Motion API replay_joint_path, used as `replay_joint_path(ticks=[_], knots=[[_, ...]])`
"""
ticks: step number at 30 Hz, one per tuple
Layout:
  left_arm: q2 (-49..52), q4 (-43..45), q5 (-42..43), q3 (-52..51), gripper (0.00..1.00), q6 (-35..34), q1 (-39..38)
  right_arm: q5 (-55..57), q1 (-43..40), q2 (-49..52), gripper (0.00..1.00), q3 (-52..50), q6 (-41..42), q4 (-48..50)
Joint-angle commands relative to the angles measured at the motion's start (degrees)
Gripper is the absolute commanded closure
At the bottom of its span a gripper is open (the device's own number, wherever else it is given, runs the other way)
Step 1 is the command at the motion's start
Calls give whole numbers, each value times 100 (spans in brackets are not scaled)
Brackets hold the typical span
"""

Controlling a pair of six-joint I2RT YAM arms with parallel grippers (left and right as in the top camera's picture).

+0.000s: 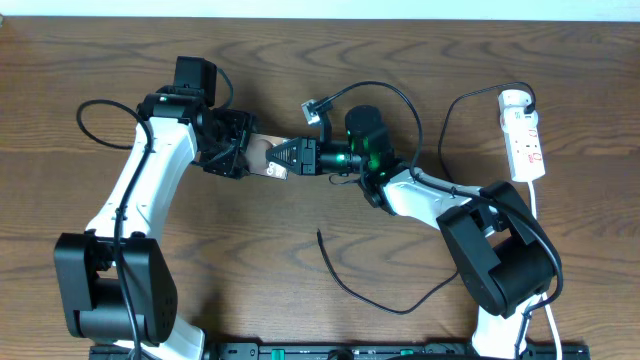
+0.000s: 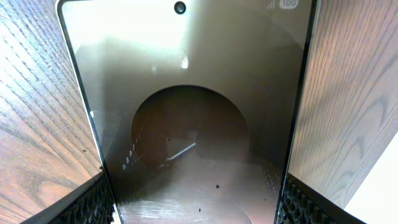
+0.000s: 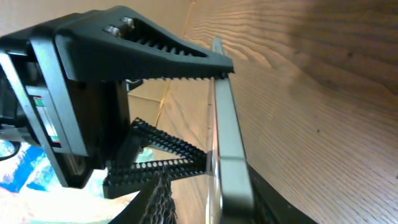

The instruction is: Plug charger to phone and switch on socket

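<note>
**Phone held between both arms, charger tip lying free**

The left gripper (image 1: 240, 150) pinches the phone (image 2: 193, 93) across its width, a ribbed pad (image 2: 93, 202) on each long edge, steadying it screen-up near the middle of the worktop (image 1: 250, 290). The port end points at the right gripper (image 1: 285, 158), whose jaws stand partly spread about that end; whether they press on it cannot be told. The front-camera end seems to sit toward the left palm, and this looks like a handover or re-seat, not plugging. The charger (image 1: 320, 238) rests with its tip near the middle of the worktop, and the socket (image 1: 523, 135) lies by the far right corner, well apart from both claws.
</note>
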Motion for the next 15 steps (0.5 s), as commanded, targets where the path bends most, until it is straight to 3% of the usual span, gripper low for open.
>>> replay_joint_path(ticks=[1,15], knots=[[-66,17,-142,15,93,-166,-37,173,79,-15,65,79,72,-9],[-66,105,-140,15,93,-315,-332,216,105,-15,68,79,72,-13]])
